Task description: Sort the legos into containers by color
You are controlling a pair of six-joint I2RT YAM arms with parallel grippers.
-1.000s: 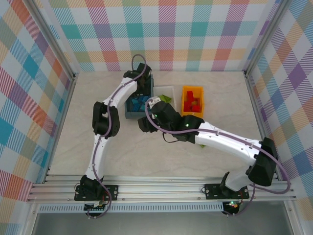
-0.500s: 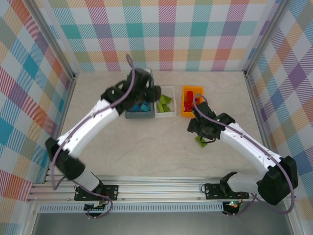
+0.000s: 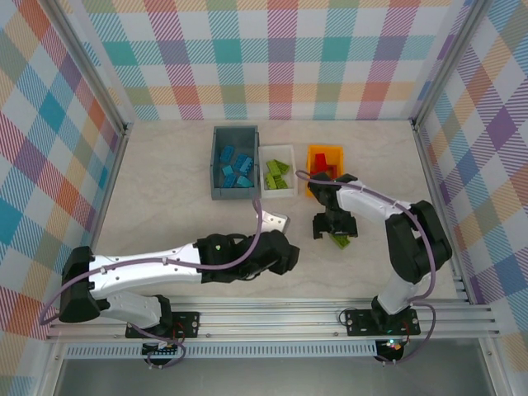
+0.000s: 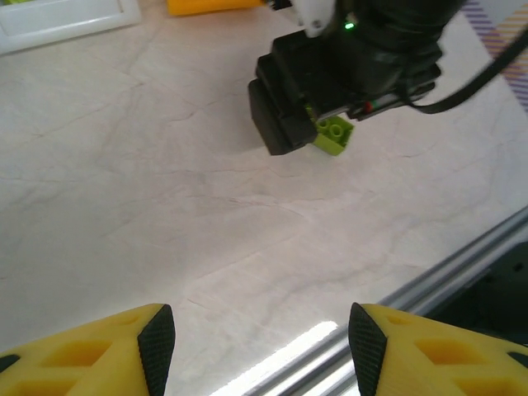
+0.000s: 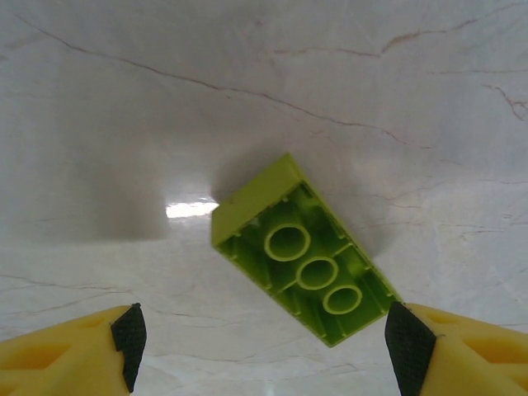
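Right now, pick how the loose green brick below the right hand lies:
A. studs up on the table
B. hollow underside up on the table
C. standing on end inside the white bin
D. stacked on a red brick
B: in the right wrist view the green brick lies flat on the table with its hollow underside and three round tubes facing the camera, under the open right hand.
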